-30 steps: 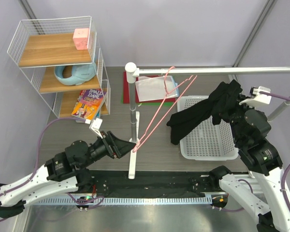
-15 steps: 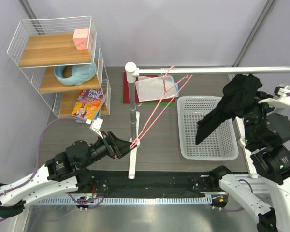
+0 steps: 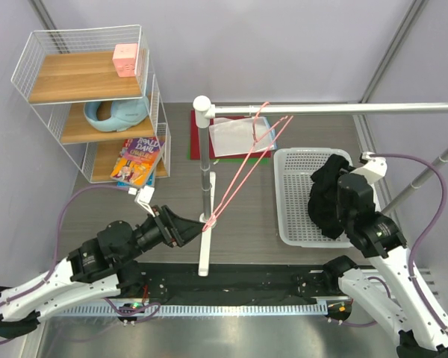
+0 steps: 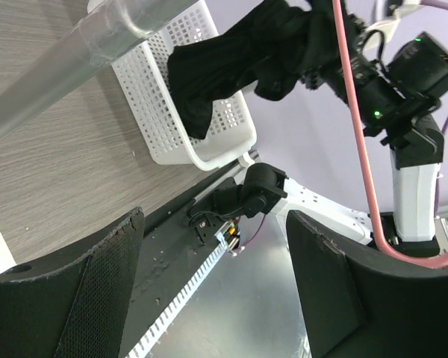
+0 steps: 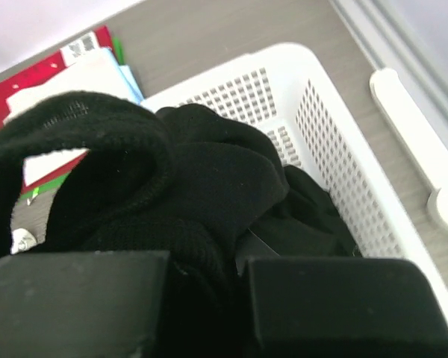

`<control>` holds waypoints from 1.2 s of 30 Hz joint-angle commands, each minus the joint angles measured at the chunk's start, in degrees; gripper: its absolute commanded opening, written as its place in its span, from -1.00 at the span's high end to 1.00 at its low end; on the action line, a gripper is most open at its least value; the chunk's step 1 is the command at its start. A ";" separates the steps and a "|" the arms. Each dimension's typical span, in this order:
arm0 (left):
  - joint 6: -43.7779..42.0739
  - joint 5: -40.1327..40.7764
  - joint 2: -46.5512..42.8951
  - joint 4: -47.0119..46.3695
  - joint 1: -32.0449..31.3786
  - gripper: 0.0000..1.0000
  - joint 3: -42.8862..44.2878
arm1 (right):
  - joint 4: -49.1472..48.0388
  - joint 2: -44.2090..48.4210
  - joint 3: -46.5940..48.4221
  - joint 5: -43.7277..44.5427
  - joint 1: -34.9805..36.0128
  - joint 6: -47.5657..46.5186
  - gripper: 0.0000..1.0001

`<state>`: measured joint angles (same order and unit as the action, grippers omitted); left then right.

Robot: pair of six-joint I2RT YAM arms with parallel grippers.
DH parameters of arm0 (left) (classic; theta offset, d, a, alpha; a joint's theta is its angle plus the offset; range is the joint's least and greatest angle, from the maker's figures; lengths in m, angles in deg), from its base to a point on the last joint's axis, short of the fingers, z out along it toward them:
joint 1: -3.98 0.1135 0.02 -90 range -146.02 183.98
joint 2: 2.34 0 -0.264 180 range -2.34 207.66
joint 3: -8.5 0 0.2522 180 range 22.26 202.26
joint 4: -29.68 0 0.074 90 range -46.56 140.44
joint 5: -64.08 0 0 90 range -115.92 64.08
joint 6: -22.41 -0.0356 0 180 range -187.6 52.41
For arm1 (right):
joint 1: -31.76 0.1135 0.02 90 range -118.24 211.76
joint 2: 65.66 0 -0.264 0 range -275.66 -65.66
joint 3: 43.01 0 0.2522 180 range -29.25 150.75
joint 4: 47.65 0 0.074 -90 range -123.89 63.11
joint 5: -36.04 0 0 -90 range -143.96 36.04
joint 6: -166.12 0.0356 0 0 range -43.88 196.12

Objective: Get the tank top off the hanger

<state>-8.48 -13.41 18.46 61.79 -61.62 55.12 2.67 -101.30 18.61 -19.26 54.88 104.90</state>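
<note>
The black tank top (image 3: 327,200) is bunched up over the white basket (image 3: 299,233), off the hanger. My right gripper (image 3: 340,203) is shut on it, and the wrist view shows black fabric (image 5: 209,171) pinched between the fingers (image 5: 343,306) above the basket wall (image 5: 343,142). The pink hanger (image 3: 243,168) hangs bare from the rail, slanting down toward my left gripper (image 3: 196,226). That gripper (image 4: 215,224) is open with nothing between its jaws; the pink wire (image 4: 351,112) runs past the outside of its right finger. The tank top (image 4: 231,52) also shows there.
A white rail (image 3: 336,109) on a white pole (image 3: 203,186) spans the table. At the far left a wire shelf (image 3: 82,74) holds a pink cube (image 3: 125,60), a blue neck pillow and a book (image 3: 138,156). Red and white papers (image 3: 235,134) lie behind the basket.
My right arm has come down and toward me, carrying the tank top from up beside the rail into the basket. The hanger's lower end has shifted slightly. The left gripper stays open.
</note>
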 commanded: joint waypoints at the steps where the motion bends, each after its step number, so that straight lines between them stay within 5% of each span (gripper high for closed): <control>1: 1.44 1.90 -2.60 0.81 0.04 -0.54 -2.10 | 0.36 -1.71 -3.38 3.88 -0.17 10.06 0.77; 11: 2.76 2.60 -7.61 3.45 0.04 -0.54 -3.86 | 1.50 -10.66 -11.02 4.41 -0.17 27.03 0.61; 14: 3.29 2.60 -8.66 3.89 0.04 -0.54 -4.38 | 1.15 -14.36 -9.81 5.90 -0.09 22.48 0.09; 17: 3.47 2.69 -9.72 5.20 0.04 -0.54 -4.47 | 5.01 -17.27 -6.64 7.93 -0.17 21.24 -0.69; 22: 4.26 3.48 -12.09 5.73 0.04 -0.54 -6.31 | 8.71 -15.78 -2.60 5.48 -0.09 17.54 -0.99; 31: 4.96 3.75 -14.20 7.14 0.04 -0.54 -7.81 | 0.81 -6.74 -2.32 -19.80 0.00 7.44 -0.99; 36: 5.31 3.40 -15.87 6.61 0.04 -0.55 -9.39 | -19.69 -1.37 -9.52 -52.15 -0.09 7.78 -0.99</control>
<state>-3.72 -10.94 3.93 68.89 -61.62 46.93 2.25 -106.18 13.71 -43.57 54.83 114.30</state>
